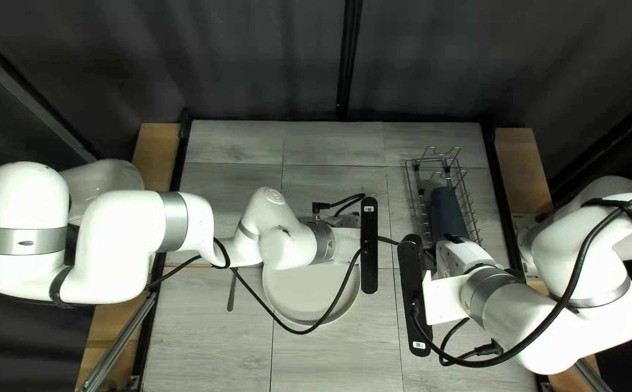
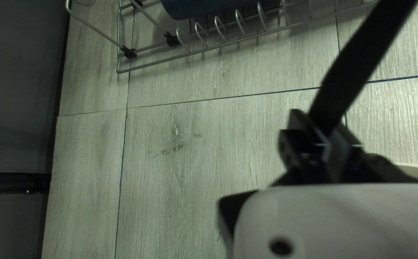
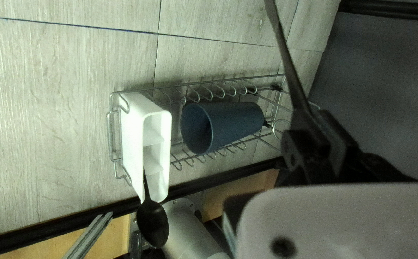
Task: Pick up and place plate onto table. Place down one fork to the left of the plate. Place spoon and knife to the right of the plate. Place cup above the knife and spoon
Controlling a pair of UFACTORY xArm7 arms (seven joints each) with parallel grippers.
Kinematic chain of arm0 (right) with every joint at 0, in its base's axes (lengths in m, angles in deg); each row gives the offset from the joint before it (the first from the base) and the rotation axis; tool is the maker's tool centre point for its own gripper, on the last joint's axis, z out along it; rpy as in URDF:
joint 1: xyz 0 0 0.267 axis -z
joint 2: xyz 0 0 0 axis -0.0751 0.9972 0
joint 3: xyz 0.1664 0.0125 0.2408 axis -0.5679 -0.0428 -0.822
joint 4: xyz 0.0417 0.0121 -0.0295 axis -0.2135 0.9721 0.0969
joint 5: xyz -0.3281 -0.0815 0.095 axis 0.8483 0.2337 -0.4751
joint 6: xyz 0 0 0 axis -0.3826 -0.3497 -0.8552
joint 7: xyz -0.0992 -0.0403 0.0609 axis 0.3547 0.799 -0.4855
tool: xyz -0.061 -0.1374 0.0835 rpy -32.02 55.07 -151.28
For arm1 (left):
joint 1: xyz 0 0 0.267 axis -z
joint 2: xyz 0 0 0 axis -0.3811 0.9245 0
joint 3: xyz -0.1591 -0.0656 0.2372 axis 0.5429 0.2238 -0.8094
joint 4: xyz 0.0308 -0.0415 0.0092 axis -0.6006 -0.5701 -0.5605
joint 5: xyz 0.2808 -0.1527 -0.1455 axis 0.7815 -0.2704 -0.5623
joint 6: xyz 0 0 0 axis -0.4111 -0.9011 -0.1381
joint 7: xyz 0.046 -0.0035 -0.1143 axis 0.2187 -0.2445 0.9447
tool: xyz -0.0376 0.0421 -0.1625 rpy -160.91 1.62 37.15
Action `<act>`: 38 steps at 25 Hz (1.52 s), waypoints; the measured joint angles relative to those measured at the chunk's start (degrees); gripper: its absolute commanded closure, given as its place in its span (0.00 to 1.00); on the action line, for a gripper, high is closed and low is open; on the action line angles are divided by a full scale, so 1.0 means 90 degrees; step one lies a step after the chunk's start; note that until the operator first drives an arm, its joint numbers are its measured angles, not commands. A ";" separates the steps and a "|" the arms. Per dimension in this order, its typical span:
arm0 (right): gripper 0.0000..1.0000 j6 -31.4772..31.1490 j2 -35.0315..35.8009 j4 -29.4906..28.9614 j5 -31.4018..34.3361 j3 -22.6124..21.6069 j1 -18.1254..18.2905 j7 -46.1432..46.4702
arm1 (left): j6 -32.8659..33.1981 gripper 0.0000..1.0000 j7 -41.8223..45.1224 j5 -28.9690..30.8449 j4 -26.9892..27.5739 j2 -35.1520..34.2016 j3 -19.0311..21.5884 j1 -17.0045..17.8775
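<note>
My left arm [image 1: 98, 247] looms nearest; a slim utensil [image 1: 231, 292], probably the fork, sits left of the plate [image 1: 308, 292] as asked. Right of the plate, my left end effector [image 2: 331, 132] clamps a flat dark strip [image 2: 362, 57], my right end effector [image 3: 321, 128] a thinner utensil [image 3: 288, 62]; the rack's [image 2: 129, 52] wires probably stop the smooth cup [image 3: 237, 122] rolling.

You have a table [image 1: 207, 341] topped in grey wood-look panels with thin dark seams. On it, your pale plate [image 1: 303, 294] lies flat near the middle, with a slim utensil [image 1: 231, 294] apart on its left. Your wire rack [image 1: 464, 190] stands toward the far right.
</note>
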 measured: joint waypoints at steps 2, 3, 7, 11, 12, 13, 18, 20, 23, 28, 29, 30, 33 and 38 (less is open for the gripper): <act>0.00 0.0000 0.0001 0.0000 0.0000 0.0000 0.0000 0.0000 | -0.0038 1.00 0.0028 -0.0013 0.0015 0.0031 -0.0017 0.0035; 0.00 0.0000 0.0001 0.0000 0.0000 0.0000 0.0000 0.0000 | -0.0048 1.00 0.0034 -0.0015 0.0013 0.0041 -0.0023 0.0041; 0.00 0.0000 0.0001 0.0000 0.0000 0.0000 0.0000 0.0000 | -0.0020 1.00 0.0029 0.0037 -0.0152 0.0000 -0.0181 0.0166; 0.00 0.0000 0.0001 0.0000 0.0000 0.0000 0.0000 0.0000 | -0.0022 1.00 0.0049 0.0157 -0.0507 -0.0127 -0.0701 0.0677; 0.00 0.0000 0.0001 0.0000 0.0000 0.0000 0.0000 0.0000 | -0.0046 1.00 0.0067 0.0197 -0.0620 -0.0168 -0.0920 0.0900; 0.00 0.0000 0.0001 0.0000 0.0000 0.0000 0.0000 0.0000 | -0.0085 1.00 0.0092 0.0237 -0.0743 -0.0207 -0.1178 0.1167; 0.00 0.0000 0.0001 0.0000 0.0000 0.0000 0.0000 0.0000 | -0.0485 1.00 0.0197 0.0305 -0.1374 -0.0369 -0.2553 0.2660; 0.00 0.0000 0.0001 0.0000 0.0000 0.0000 0.0000 0.0000 | -0.0662 1.00 0.0230 0.0267 -0.1512 -0.0373 -0.2888 0.3063; 0.00 0.0000 0.0001 0.0000 0.0000 0.0000 0.0000 0.0000 | -0.0864 1.00 0.0258 0.0206 -0.1643 -0.0341 -0.3269 0.3543; 0.00 0.0000 0.0001 0.0000 0.0000 0.0000 0.0000 0.0000 | -0.1152 0.05 0.0316 0.0060 -0.1805 -0.0278 -0.3713 0.4127; 0.00 0.0000 0.0001 0.0000 0.0000 0.0000 0.0000 0.0000 | -0.1190 0.00 0.0326 0.0045 -0.1797 -0.0279 -0.3712 0.4135; 0.00 0.0000 0.0001 0.0000 0.0000 0.0000 0.0000 0.0000 | -0.1223 0.00 0.0329 0.0034 -0.1785 -0.0288 -0.3710 0.4137; 0.00 0.0000 0.0001 0.0000 0.0000 0.0000 0.0000 0.0000 | -0.1295 0.00 0.0293 0.0011 -0.1770 -0.0344 -0.3781 0.4204; 0.00 0.0000 0.0001 0.0000 0.0000 0.0000 0.0000 0.0000 | -0.1474 0.00 0.0031 -0.0101 -0.1888 -0.0446 -0.4507 0.4938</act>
